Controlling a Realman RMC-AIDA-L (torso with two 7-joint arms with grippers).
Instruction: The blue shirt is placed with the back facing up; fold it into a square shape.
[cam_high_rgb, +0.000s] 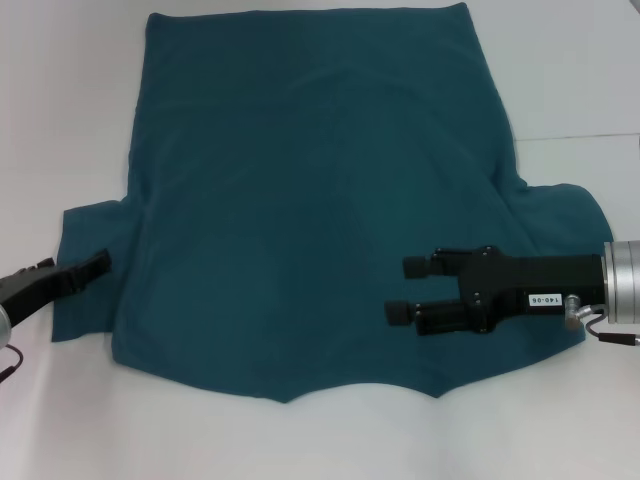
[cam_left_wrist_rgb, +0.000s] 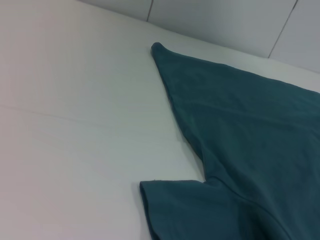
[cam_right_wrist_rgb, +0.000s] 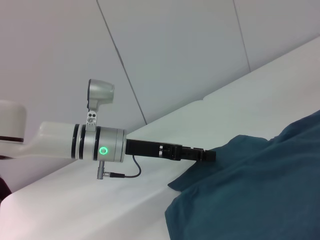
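Observation:
The blue shirt (cam_high_rgb: 310, 200) lies spread flat on the white table, plain side up, its hem at the far side and its neckline near me. My left gripper (cam_high_rgb: 98, 263) sits low at the outer edge of the left sleeve (cam_high_rgb: 90, 250), open, its tip over the cloth; no cloth is pinched. In the right wrist view this left gripper (cam_right_wrist_rgb: 209, 155) meets the sleeve edge (cam_right_wrist_rgb: 200, 175). My right gripper (cam_high_rgb: 398, 290) hovers open over the shirt body beside the right sleeve (cam_high_rgb: 565, 220). The left wrist view shows the left sleeve (cam_left_wrist_rgb: 175, 210) and the shirt's side (cam_left_wrist_rgb: 240, 115).
The white table (cam_high_rgb: 570, 70) extends around the shirt, with a seam line (cam_high_rgb: 575, 137) on the right. Pale wall panels (cam_right_wrist_rgb: 175, 50) stand behind the table. The shirt's far hem (cam_high_rgb: 300, 12) reaches nearly to the top of the head view.

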